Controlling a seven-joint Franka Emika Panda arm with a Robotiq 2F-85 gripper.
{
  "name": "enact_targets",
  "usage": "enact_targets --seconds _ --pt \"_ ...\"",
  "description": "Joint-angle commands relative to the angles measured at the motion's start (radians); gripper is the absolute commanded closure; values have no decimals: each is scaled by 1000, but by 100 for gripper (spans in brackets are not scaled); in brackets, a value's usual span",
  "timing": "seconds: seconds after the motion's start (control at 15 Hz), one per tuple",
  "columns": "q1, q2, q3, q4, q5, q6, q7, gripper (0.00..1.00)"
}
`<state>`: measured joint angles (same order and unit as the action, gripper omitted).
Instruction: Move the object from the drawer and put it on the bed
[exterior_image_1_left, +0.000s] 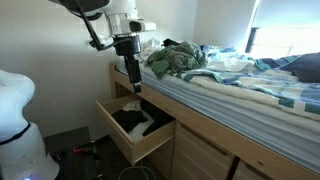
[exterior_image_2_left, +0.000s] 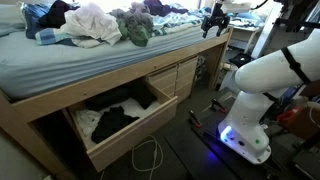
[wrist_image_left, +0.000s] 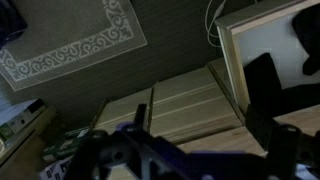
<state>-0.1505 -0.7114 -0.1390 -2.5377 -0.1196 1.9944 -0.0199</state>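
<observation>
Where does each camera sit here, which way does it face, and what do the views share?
Exterior view: beside the bed, looking along its side; the arm hangs the gripper off to the side of the open drawer.
Exterior view: raised, apparently at the bed's other end, looking back along it; the arm fills the right side.
Wrist view: looks down at the rug and drawer; blurred gripper at the bottom edge.
Shared: all three show the drawer's dark clothing.

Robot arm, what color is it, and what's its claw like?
The arm is white and chunky, with rounded shells and black bands at the joints. Its gripper is black. A blue light glows at its bottom.
</observation>
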Motion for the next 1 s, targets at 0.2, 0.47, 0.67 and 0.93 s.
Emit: enact_targets --seconds 0.2,0.47,0.67,0.93 --pt "-4 1 3 3 3 -3 -2 0" --pt "14 12 7 3 18 -3 -10 0" --pt "55 36 21 2 44 -4 -19 0" --pt "106 82 42 9 78 -7 -22 0"
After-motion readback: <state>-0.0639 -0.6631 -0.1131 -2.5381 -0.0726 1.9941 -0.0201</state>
